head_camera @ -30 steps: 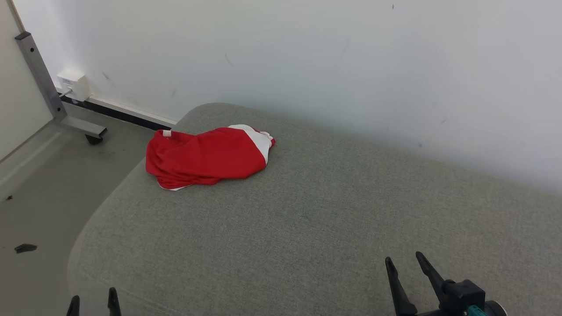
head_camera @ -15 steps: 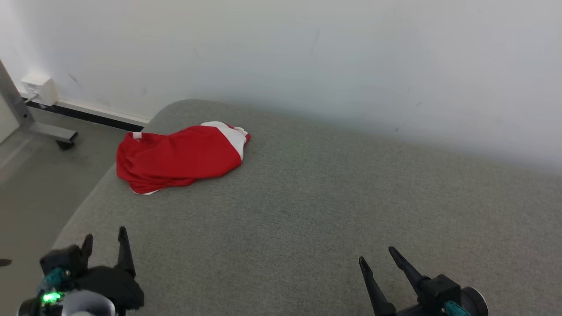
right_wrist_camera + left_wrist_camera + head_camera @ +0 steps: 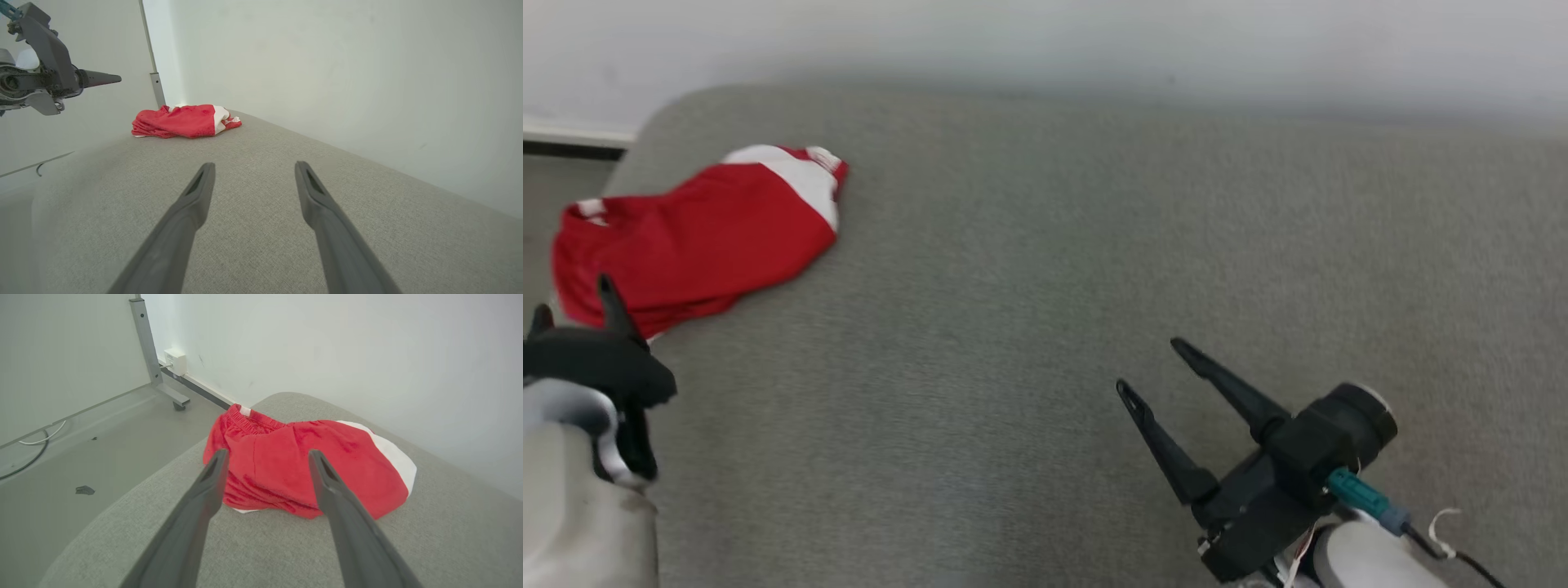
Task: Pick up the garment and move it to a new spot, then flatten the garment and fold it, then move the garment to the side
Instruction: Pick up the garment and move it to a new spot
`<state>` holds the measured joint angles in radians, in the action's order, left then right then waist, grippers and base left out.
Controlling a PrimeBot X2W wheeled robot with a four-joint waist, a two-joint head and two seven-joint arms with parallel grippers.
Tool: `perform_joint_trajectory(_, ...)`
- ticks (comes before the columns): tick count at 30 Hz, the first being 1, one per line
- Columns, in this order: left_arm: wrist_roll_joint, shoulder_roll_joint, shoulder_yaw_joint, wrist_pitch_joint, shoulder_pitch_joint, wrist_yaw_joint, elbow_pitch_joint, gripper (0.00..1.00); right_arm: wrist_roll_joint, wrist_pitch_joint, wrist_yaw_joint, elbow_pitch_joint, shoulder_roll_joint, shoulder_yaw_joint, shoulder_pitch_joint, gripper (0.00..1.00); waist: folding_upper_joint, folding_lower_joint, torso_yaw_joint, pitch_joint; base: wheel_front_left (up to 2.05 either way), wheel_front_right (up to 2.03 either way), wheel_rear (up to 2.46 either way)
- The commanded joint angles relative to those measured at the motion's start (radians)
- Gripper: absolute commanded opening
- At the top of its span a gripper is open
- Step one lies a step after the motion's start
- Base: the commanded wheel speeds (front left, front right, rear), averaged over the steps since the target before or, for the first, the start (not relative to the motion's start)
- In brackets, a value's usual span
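Before me lies a grey padded surface [image 3: 1045, 269] with a rounded corner and a woven fabric cover, set against a plain white wall [image 3: 327, 343]. Off its left edge I see a grey floor [image 3: 102, 449]. A metal post [image 3: 144, 339] stands there on a low foot with a caster [image 3: 173, 401], next to a pale panel [image 3: 61, 355]. A small white box [image 3: 175, 361] sits low on the wall, above a dark baseboard strip [image 3: 200, 390]. A black cable [image 3: 28, 462] and a dark scrap [image 3: 85, 490] lie on the floor.
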<state>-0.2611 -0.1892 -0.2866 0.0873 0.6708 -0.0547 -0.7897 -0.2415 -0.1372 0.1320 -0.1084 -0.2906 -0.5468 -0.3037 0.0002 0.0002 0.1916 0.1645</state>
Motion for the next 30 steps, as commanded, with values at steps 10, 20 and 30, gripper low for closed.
perform_joint_trajectory(10,-0.058,-0.043,-0.031,-0.052,0.194,-0.033,-0.06,1.0,-0.014,0.0,-0.003,0.143,-0.067,0.04,-0.057,1.0,-0.0002,-0.0002,-0.204,0.386,0.0,0.0,0.0)
perform_joint_trajectory(20,-0.12,-0.022,-0.055,-0.194,0.249,-0.073,-0.196,0.0,-0.016,0.004,-0.003,0.207,-0.091,0.099,-0.027,1.0,-0.0002,-0.0002,-0.207,0.42,0.0,0.0,0.0)
perform_joint_trajectory(30,-0.085,-0.063,-0.002,-0.252,0.18,-0.024,-0.163,0.0,-0.033,-0.025,-0.003,0.155,-0.05,0.095,-0.02,1.0,-0.0002,-0.0002,-0.201,0.316,0.0,0.0,0.0)
